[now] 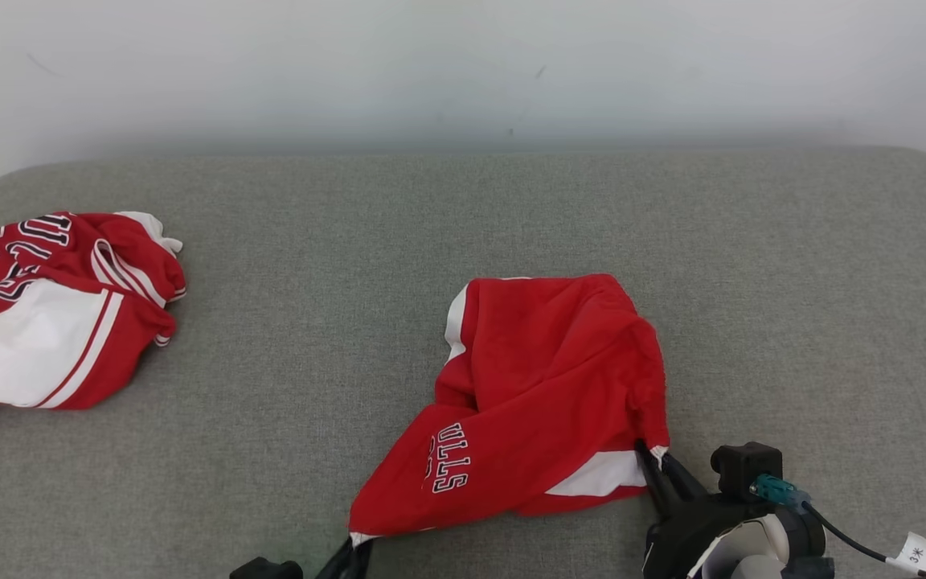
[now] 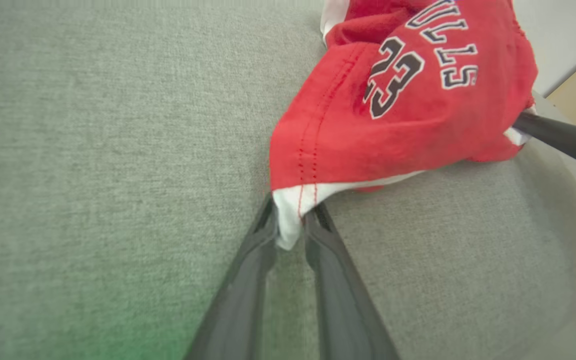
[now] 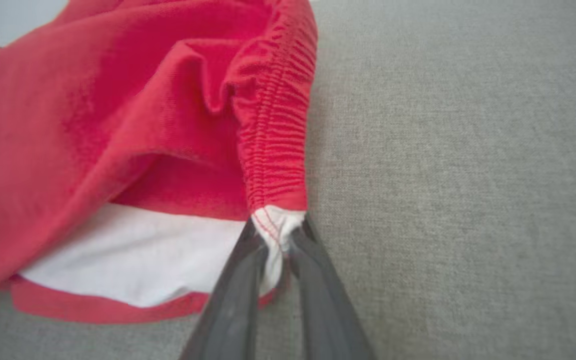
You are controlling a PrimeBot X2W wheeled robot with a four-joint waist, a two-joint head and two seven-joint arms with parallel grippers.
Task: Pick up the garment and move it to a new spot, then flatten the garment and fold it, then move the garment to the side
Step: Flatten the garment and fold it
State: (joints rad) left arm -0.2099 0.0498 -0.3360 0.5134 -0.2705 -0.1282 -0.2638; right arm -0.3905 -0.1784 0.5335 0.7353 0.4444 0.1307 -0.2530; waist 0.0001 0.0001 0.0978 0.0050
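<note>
- The garment (image 1: 547,386), a pair of red shorts with white trim and dark "BULLS" lettering, lies crumpled near the middle front of the grey fabric worktop (image 1: 463,217); in the left wrist view (image 2: 408,115) a "23" sits just beside the lettering
- Its gathered elastic band (image 3: 278,125) runs down the right-hand edge to a white corner; a white panel (image 3: 138,250) shows under the red cloth beside it
- The left gripper (image 2: 290,222) has its jaws closed on the white-hemmed corner at the near left end of the garment; in the head view (image 1: 354,551) its tips meet that corner at the bottom edge
- The right gripper (image 3: 278,237) has its jaws pinched on the white corner at the foot of the elastic band; in the head view (image 1: 656,465) it is at the garment's lower right
- A second red and white garment (image 1: 45,322) lies bunched at the worktop's far left, well apart from the first
- A pale wall (image 1: 463,72) rises behind the worktop
</note>
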